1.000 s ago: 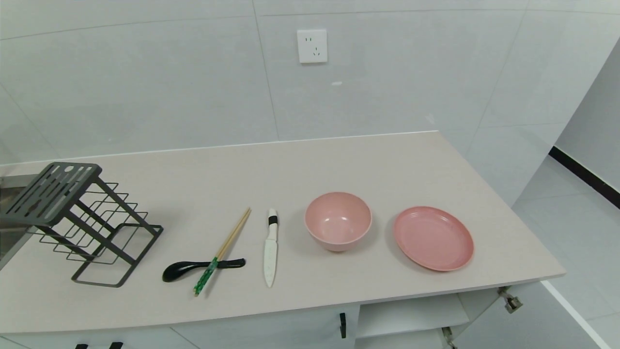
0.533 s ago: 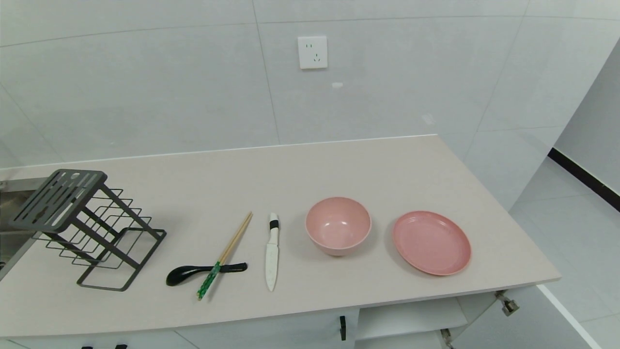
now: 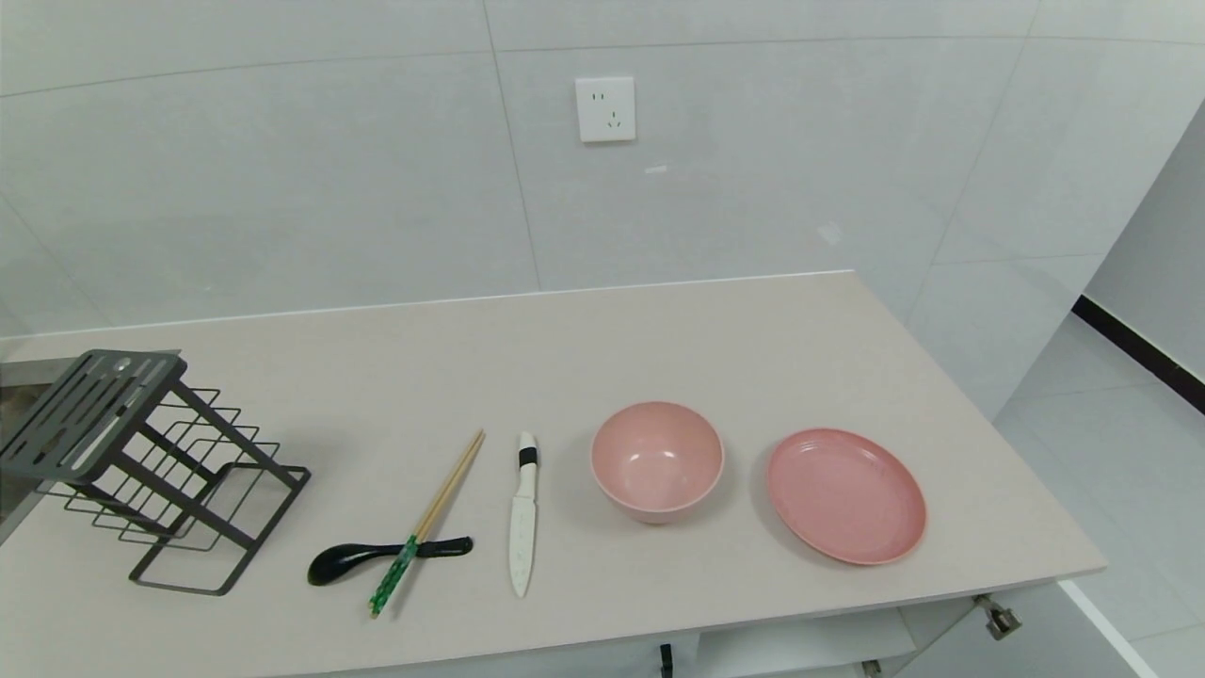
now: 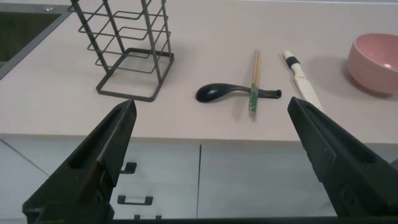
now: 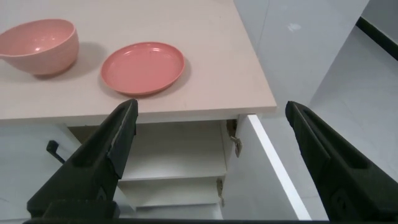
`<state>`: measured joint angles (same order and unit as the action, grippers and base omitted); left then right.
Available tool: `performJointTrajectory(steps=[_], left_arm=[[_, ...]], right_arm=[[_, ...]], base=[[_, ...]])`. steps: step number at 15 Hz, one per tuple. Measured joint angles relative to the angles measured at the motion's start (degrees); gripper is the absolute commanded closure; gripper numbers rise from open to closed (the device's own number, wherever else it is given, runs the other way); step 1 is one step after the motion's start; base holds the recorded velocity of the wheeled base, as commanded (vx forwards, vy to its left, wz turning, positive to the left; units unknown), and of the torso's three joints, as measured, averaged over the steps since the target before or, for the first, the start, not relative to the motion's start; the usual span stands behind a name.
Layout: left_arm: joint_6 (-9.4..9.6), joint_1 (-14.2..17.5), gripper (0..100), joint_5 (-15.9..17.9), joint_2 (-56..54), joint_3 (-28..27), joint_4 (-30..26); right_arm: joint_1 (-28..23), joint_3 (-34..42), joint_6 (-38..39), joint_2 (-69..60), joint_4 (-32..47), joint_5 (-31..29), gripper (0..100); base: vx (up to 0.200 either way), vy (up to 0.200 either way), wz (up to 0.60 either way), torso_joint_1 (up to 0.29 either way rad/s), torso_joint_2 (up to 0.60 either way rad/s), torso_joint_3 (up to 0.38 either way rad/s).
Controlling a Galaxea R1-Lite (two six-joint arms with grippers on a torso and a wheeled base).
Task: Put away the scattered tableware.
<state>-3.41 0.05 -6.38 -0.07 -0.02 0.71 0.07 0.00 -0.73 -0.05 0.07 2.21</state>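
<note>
Evidently, the left gripper (image 4: 208, 165) and right gripper (image 5: 208, 165) are held wide, nothing grasped. Beyond the left are seen spoon (image 4: 217, 93), chopsticks (image 4: 255, 78), knife (image 4: 301, 78), farther the rack (image 4: 124, 43); beyond the right, plate (image 5: 143, 67) and bowl (image 5: 38, 43). Only the head camera and the grippers were shifted: tidying is judged unstarted.

Nothing here can be read: no words, numbers or signs. The chopsticks (image 3: 429, 518), at about seven o'clock on the counter, have green patterned ends, but the pattern is too small to tell whether it holds any characters. The wall socket (image 3: 605, 109), up at twelve o'clock, shows small dark marks, and any print among them is too fine to make out.
</note>
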Motion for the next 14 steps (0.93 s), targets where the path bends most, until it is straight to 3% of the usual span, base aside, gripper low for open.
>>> performJointTrajectory(steps=[10,14], left_arm=[[0.29,0.02,0,0.13,0.00,0.02,-0.05],[0.09,0.02,0,0.22,0.00,0.02,0.00]], right_arm=[[0.00,0.00,-0.16,0.00,0.02,0.09,0],[0.02,0.00,-0.44,0.07,0.02,0.22,0]], base=[[0.000,0.000,0.00,0.000,0.00,0.000],[0.000,0.000,0.00,0.129,-0.26,-0.119]])
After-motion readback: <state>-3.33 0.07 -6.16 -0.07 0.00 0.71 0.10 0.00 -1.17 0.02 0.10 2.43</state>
